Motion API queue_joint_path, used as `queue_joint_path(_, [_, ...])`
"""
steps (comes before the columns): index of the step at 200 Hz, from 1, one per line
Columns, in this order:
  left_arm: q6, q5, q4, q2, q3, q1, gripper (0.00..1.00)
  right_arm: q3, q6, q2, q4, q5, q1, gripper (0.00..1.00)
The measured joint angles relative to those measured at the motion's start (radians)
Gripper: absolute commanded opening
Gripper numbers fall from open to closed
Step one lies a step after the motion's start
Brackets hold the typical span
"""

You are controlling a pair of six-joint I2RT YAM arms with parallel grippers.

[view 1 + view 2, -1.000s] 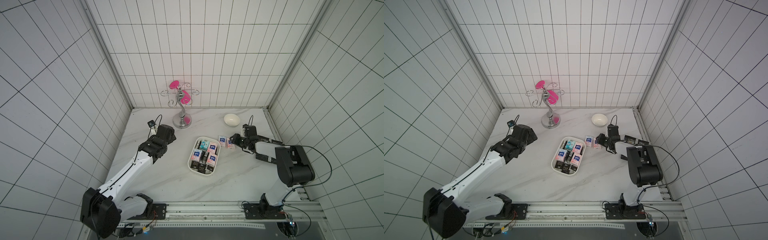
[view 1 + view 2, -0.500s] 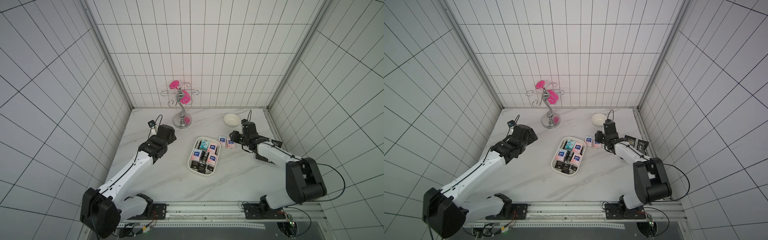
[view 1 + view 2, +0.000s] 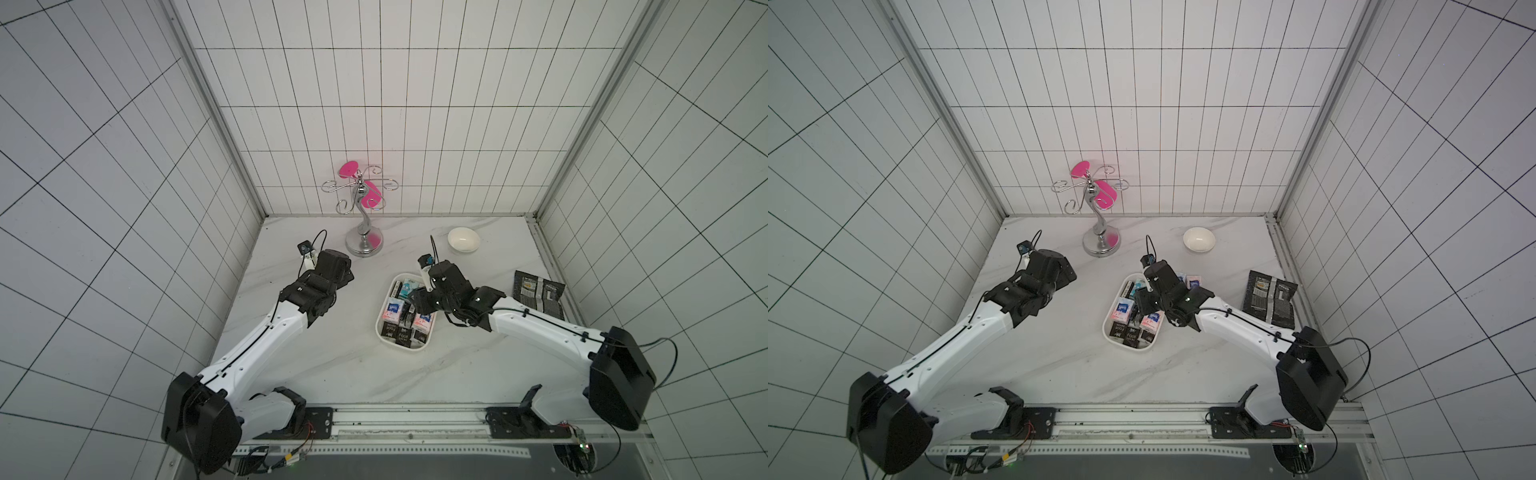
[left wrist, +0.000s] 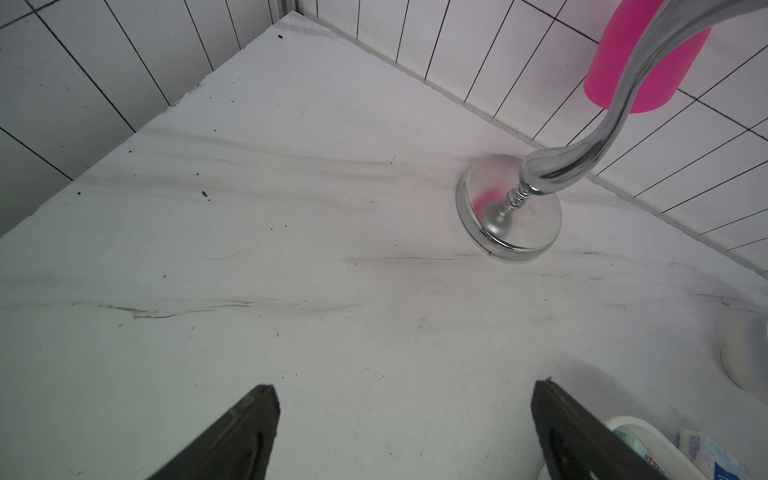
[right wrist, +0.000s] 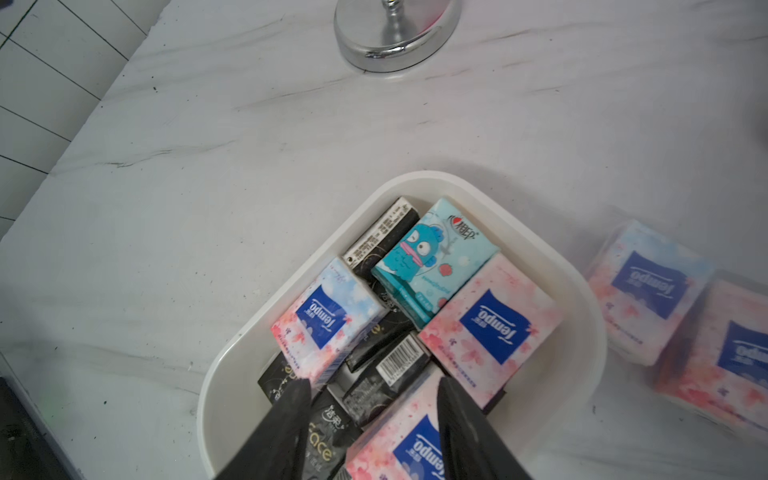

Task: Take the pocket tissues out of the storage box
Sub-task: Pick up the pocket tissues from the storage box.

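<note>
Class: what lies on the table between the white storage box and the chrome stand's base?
Only bare marble table between storage box and chrome stand's base; the right wrist view shows it.

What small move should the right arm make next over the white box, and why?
Probably lower the right tool a little and close it on the black pack seen between its jaws. The tool hangs open over the storage box, holds nothing, and many pocket tissues lie inside; two pink packs rest on the table outside.
</note>
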Motion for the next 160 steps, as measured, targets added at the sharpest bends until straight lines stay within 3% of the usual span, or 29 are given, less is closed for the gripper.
queue_joint_path(160, [0.000, 0.004, -0.001, -0.016, -0.010, 0.000, 0.98, -0.016, 0.356, 0.174, 0.175, 0.056, 0.107, 0.55])
